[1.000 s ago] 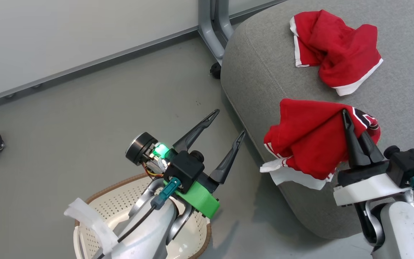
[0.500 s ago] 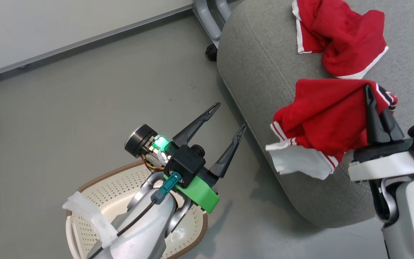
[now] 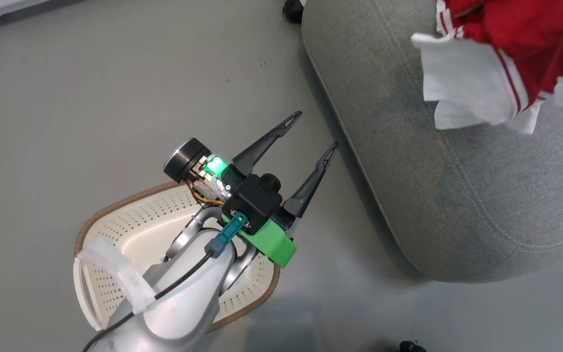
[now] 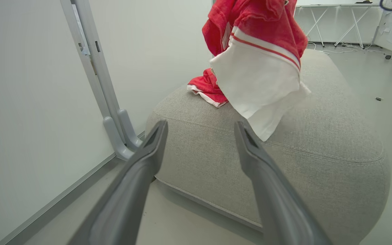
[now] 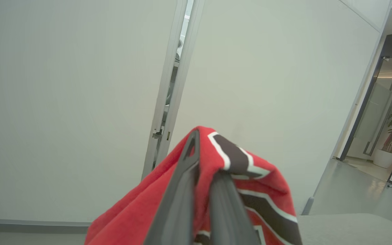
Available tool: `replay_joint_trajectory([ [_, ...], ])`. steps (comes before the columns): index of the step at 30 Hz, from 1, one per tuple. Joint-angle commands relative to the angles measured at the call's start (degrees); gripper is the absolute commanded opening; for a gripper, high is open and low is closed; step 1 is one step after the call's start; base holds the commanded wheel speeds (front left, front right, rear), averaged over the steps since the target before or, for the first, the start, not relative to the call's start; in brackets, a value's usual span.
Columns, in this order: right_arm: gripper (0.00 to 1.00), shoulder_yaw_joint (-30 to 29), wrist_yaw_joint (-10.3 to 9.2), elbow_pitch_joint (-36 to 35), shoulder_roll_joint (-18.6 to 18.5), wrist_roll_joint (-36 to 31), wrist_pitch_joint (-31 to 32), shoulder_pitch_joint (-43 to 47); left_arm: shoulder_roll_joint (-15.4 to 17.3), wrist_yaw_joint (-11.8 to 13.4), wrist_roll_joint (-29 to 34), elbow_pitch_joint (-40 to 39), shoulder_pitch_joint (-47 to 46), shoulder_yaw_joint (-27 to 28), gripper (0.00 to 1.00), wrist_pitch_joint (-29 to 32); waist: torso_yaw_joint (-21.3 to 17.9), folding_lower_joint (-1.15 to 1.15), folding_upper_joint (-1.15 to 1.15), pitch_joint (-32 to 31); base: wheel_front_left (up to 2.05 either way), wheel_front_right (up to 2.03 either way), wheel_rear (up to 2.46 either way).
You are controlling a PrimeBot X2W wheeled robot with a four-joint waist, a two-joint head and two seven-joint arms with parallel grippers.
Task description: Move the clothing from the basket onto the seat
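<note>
Right gripper [image 5: 205,163]: fingers nearly together, pinched on a fold of the jersey [image 5: 250,190], with the black-and-white number trim draped over the tips. In the head view the jersey [image 3: 506,34] sits at 2 o'clock in frame, over the seat [image 3: 408,171] and inside its near edge.

In the left wrist view the jersey [image 4: 257,41] hangs from the pinch, long axis running 12 to 6, white hem lowest, and the seat [image 4: 318,143] is under it. I can't tell if the hem touches the cushion or hangs just above. The plain red garment [image 4: 205,89] lies on the seat top at 9 o'clock from the hem. It's near the jersey, but I can't tell if they touch.

Left gripper [image 3: 316,130]: fingers spread wide with nothing between them, pointing to 1 o'clock, over the floor between the basket [image 3: 125,220] and the seat. The basket is at 7 o'clock from it, under my forearm. The left gripper is well apart from the jersey, so the right arm is the one on it.

Judgement: this is the placing step, near the end of the task. The seat lies straight below the cloth, so I'd lower a little and spread the right fingers. The risk is cloth snagging on a fingertip and dragging toward the seat's edge.
</note>
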Motion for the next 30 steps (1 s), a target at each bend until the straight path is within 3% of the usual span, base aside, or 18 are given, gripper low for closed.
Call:
replay_joint_trajectory([
  [1, 0.00, -0.7, -0.06, 0.5, -1.1, -0.6, -0.3, -2.6, 0.6, -0.1, 0.5, -0.1, -1.4, -0.1, 1.00, 0.0, 0.7, 0.00, 0.55, 4.1, 0.00, 0.00, 0.00],
  [10, 0.00, -5.9, -0.07, 7.6, -8.4, -0.5, -0.3, -17.4, 0.8, -0.2, 0.9, -0.3, -5.1, -1.4, 1.00, 0.0, 1.9, 0.00, 0.55, 9.6, 0.00, 0.00, 0.00],
  [17, 0.00, -8.9, -0.06, 17.0, -11.6, -1.2, -0.3, -22.7, 1.3, -0.2, 0.7, 0.1, -6.3, -1.9, 1.00, 0.0, 2.4, 0.00, 0.55, 12.1, 0.00, 0.00, 0.00],
  [30, 0.00, -11.3, -0.07, 33.5, -7.5, -3.9, -0.3, -18.5, 2.6, 0.0, 0.6, 0.3, -7.1, -1.8, 1.00, 0.0, 2.8, 0.00, 0.55, 14.3, 0.00, 0.00, 0.00],
])
